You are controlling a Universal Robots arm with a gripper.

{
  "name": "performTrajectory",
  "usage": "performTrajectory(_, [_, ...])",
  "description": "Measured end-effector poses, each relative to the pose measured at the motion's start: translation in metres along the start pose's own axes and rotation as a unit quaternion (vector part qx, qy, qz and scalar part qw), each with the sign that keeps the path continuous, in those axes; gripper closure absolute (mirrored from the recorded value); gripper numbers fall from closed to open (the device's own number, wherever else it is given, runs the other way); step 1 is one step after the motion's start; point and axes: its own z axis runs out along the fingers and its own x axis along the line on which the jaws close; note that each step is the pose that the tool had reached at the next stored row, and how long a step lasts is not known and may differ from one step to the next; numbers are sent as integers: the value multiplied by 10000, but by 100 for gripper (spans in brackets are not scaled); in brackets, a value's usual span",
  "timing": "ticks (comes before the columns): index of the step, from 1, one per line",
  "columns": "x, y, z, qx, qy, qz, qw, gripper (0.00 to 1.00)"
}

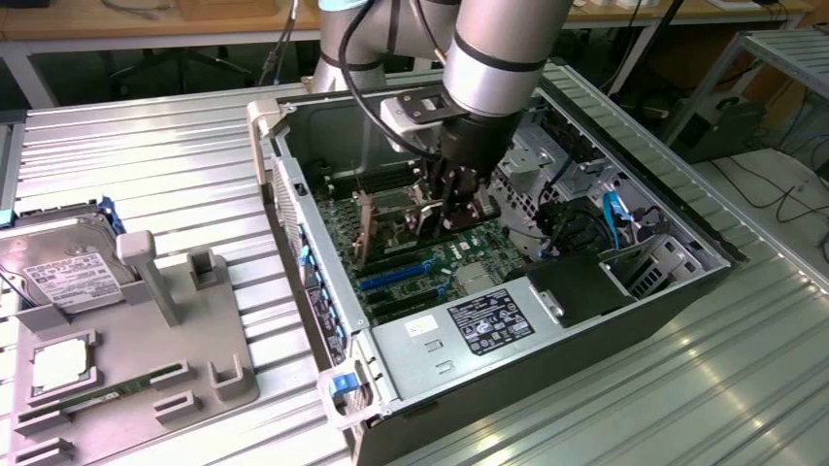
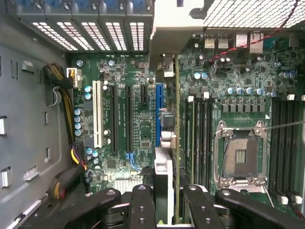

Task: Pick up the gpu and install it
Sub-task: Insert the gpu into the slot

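My gripper [image 1: 460,216] reaches down into the open computer case [image 1: 674,218], low over the motherboard [image 1: 447,262]. In the wrist view the gripper [image 2: 167,192] is shut on the gpu [image 2: 162,174], with one black finger on each side. The card shows edge-on as a thin line with a silvery part near the fingers. Its metal bracket end [image 2: 167,67] points toward the vented slot covers. The gpu hangs just beside the blue expansion slot [image 2: 158,114], upright and parallel to the slots. In the exterior view the gpu [image 1: 417,225] shows below the fingers, close to the board.
The empty CPU socket [image 2: 240,155] and memory slots [image 2: 200,133] lie on one side of the card, black slots and a white slot [image 2: 98,114] on the other. Cable bundles [image 2: 62,90] run by the case wall. Outside, a hard drive [image 1: 58,267] rests on a grey fixture [image 1: 143,359].
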Motion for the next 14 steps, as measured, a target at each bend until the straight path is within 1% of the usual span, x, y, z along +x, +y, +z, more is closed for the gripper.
performTrajectory(1, [-10,42,10,-1,3,0,10000,72])
performTrajectory(2, [-19,58,27,0,3,-3,10000,72])
performTrajectory(6, [-21,90,93,0,2,-23,10000,72])
performTrajectory(10, [-47,108,167,0,2,-41,10000,72])
performTrajectory(13, [-64,167,217,-1,2,-44,10000,72])
performTrajectory(14, [-64,168,225,-3,1,-45,10000,72])
